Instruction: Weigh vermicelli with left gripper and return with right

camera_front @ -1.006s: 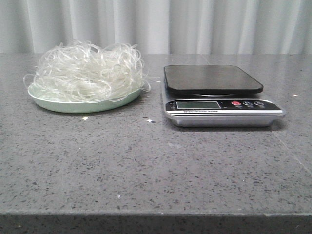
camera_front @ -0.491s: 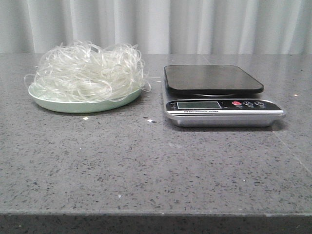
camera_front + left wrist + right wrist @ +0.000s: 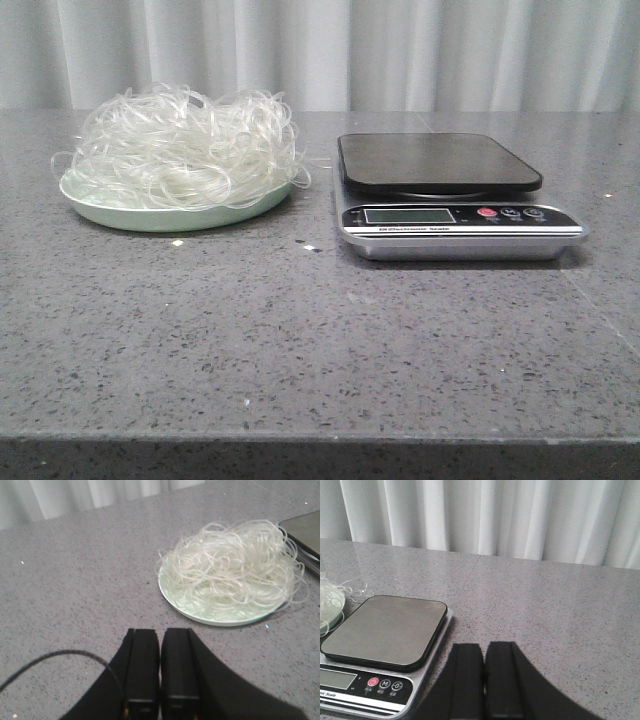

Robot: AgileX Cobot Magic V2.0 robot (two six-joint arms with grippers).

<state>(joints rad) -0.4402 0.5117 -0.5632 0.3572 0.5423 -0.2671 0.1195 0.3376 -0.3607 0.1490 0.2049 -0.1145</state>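
The vermicelli (image 3: 185, 148) is a big loose tangle of whitish glassy strands heaped on a pale green plate (image 3: 150, 215) at the back left of the table. It also shows in the left wrist view (image 3: 235, 567), on the plate (image 3: 200, 615). A kitchen scale (image 3: 455, 215) with a black platform (image 3: 438, 162) stands to the right of the plate, empty. It shows in the right wrist view (image 3: 385, 630). My left gripper (image 3: 160, 632) is shut and empty, short of the plate. My right gripper (image 3: 484, 647) is shut and empty, beside the scale. Neither gripper shows in the front view.
The table is grey speckled stone (image 3: 320, 340). A few small white crumbs (image 3: 177, 242) lie in front of the plate. A pale curtain (image 3: 400, 50) hangs behind the table. A black cable (image 3: 55, 655) loops by my left gripper.
The front view has shifted very slightly. The vermicelli, plate and scale have not moved.
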